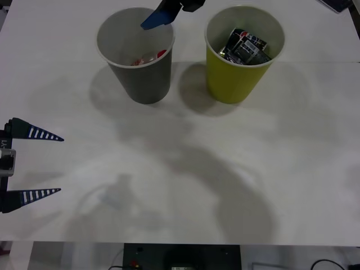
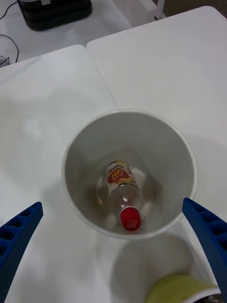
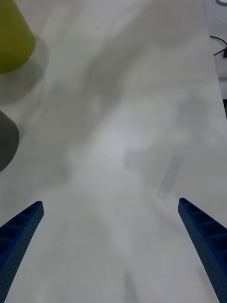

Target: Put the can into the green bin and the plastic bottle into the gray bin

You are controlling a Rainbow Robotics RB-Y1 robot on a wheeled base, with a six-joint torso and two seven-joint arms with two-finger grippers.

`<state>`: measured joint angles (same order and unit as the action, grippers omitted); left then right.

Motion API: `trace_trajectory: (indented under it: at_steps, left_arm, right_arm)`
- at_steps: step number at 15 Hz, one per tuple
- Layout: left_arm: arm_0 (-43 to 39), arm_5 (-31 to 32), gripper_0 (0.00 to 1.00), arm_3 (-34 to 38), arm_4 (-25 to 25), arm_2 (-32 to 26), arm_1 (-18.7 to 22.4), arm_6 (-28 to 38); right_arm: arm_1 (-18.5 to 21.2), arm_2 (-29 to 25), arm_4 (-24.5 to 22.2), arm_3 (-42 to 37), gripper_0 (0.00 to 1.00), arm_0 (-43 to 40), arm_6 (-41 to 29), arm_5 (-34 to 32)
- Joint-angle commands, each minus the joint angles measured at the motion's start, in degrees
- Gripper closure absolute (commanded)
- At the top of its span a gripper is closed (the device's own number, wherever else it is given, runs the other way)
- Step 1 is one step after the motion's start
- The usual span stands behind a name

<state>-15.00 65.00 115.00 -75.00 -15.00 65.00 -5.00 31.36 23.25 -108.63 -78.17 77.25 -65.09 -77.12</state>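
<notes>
Plastic bottle (image 2: 124, 195) lies inside the gray bin (image 1: 135, 84), down on the bottom, red cap leaning against the inner wall. Its long axis runs across the bin floor, tilted, not upright. From the front, a bit of red and the label show just over the bin's near rim.

Can (image 1: 245, 46) is in the green bin (image 1: 239, 79), tipped on its side and resting below the rim. The bins stand side by side at the far end of the desk (image 1: 180, 185), gray left, green right, near each other but not touching.

Right claw (image 2: 113, 246) sits directly over the gray bin's mouth, fingers spread wide and holding nothing. In the front view one blue finger (image 1: 160, 18) reaches over the bin's far rim. So the bottle is straight below it, inside the bin walls, well clear of the fingertips.

Left claw (image 1: 35, 163) is at the near left edge of the desk, fingers apart, empty, well away from both bins. In its wrist view both bins sit at the frame edge, far off.

My read: both items are in the right bins, so sorting looks done. The relation that matters now is vertical: the right claw is above the rim, so a straight lift should avoid clipping the gray bin. A sideways move at this height should clear the rim too.
</notes>
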Motion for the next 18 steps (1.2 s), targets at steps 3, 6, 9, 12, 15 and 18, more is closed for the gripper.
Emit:
trace_trajectory:
  at_steps: [3, 6, 9, 12, 15, 18]
  left_arm:
    - [0.0, 0.0, 0.02, 0.0, 0.0, 0.0, 0.0, 0.0]
    - [0.0, 0.0, 0.02, 0.0, 0.0, 0.0, 0.0, 0.0]
    - [0.0, 0.0, 0.02, 0.0, 0.0, 0.0, 0.0, 0.0]
    - [0.0, 0.0, 0.02, 0.0, 0.0, 0.0, 0.0, 0.0]
    - [0.0, 0.0, 0.02, 0.0, 0.0, 0.0, 0.0, 0.0]
    - [0.0, 0.0, 0.02, 0.0, 0.0, 0.0, 0.0, 0.0]
  right_arm:
    - [6.7, -4.7, 4.9, -12.6, 0.00, -10.1, 2.9, -3.7]
    - [10.6, -8.6, 9.9, -17.8, 0.00, -17.7, 9.5, -3.7]
    - [14.5, -12.3, 14.9, -21.4, 0.00, -24.5, 16.7, -4.0]
    - [17.6, -17.3, 18.4, -24.4, 0.00, -31.1, 22.6, -6.4]
    - [19.8, -22.1, 21.4, -24.7, 0.00, -36.0, 29.0, -10.8]
    - [21.2, -26.0, 22.5, -25.0, 0.00, -41.5, 34.2, -12.9]
